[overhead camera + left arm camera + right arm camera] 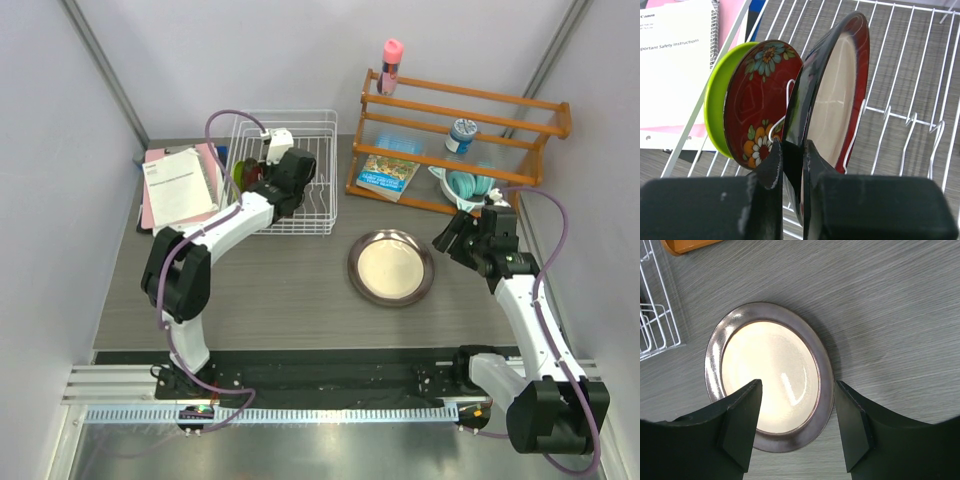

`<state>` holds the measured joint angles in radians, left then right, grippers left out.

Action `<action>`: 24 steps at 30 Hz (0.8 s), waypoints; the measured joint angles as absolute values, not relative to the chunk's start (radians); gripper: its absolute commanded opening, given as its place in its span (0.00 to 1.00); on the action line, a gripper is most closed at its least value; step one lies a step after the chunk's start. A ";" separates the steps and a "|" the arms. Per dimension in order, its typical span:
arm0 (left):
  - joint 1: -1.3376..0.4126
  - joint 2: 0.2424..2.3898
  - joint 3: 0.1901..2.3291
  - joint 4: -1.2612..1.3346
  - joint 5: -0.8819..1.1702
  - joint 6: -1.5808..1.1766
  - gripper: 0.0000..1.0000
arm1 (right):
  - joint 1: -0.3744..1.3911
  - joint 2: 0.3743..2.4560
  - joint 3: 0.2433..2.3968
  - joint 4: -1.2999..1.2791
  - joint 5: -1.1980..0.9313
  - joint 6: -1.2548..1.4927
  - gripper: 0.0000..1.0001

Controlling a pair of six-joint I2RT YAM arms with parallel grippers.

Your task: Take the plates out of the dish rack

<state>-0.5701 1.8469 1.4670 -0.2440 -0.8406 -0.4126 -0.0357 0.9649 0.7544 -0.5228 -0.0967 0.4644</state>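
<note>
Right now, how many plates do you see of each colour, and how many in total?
Grey-rimmed cream plate: 1
Dark-red-rimmed cream plate: 1
Red floral plate: 1
Lime green plate: 1
Total: 4

A robot lab test cell: blank white panels on metal posts stand behind the dish rack, two arms are bolted to an aluminium rail in front of it, and a printed manual lies just left of it.
</note>
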 measured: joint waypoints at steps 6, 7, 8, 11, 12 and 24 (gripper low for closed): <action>-0.572 1.847 1.473 -0.265 -0.838 -0.449 0.00 | -0.036 0.968 0.754 -0.519 -0.107 0.465 0.66; -0.571 1.847 1.481 -0.282 -0.838 -0.460 0.00 | -0.036 0.967 0.754 -0.517 -0.109 0.465 0.66; -0.571 1.847 1.489 -0.302 -0.836 -0.472 0.00 | -0.036 0.965 0.754 -0.516 -0.110 0.465 0.66; -0.574 1.846 1.504 -0.346 -0.836 -0.496 0.00 | -0.036 0.952 0.753 -0.516 -0.110 0.465 0.66; -0.577 1.845 1.505 -0.356 -0.838 -0.498 0.00 | -0.036 0.947 0.753 -0.515 -0.110 0.465 0.67; -0.656 1.785 1.558 -0.514 -0.906 -0.466 0.00 | -0.036 0.952 0.753 -0.508 -0.112 0.464 0.67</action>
<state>-0.6563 1.7855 1.5578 -0.5144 -0.9058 -0.4660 -0.0357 0.9520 0.7532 -0.5083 -0.1123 0.4644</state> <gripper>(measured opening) 0.112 0.666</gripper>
